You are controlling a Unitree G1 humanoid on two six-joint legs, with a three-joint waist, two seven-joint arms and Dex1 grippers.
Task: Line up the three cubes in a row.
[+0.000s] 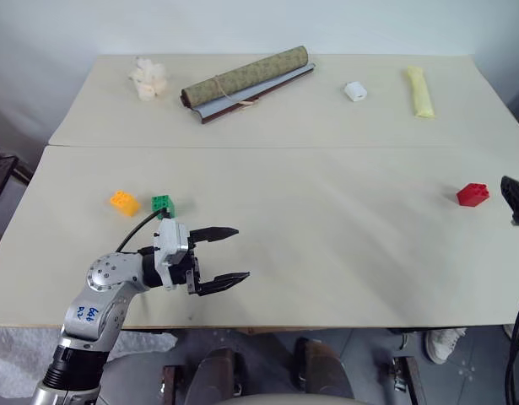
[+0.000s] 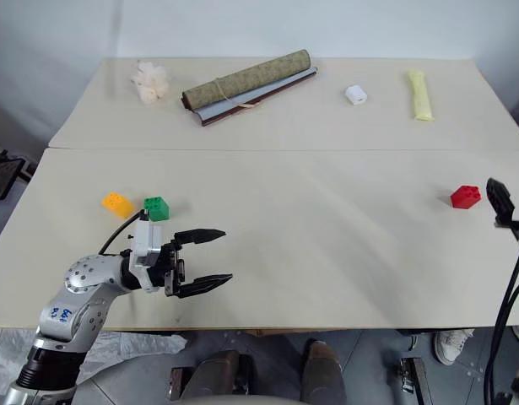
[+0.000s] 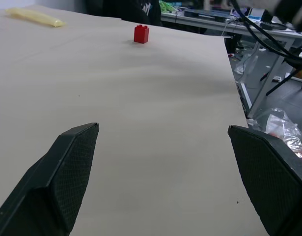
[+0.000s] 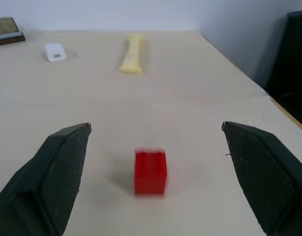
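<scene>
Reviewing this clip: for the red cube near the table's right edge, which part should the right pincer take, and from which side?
Probably the red cube is best taken by its two flat side faces, coming in level from the robot's side. It sits upright and alone on the table, and in the wrist view it lies between the open fingers of the right pincer, which already faces it. The studded top offers less flat surface to clamp.

Silver-grey left arm, blue handwritten marking, black cable, black two-fingered left end effector.
</scene>
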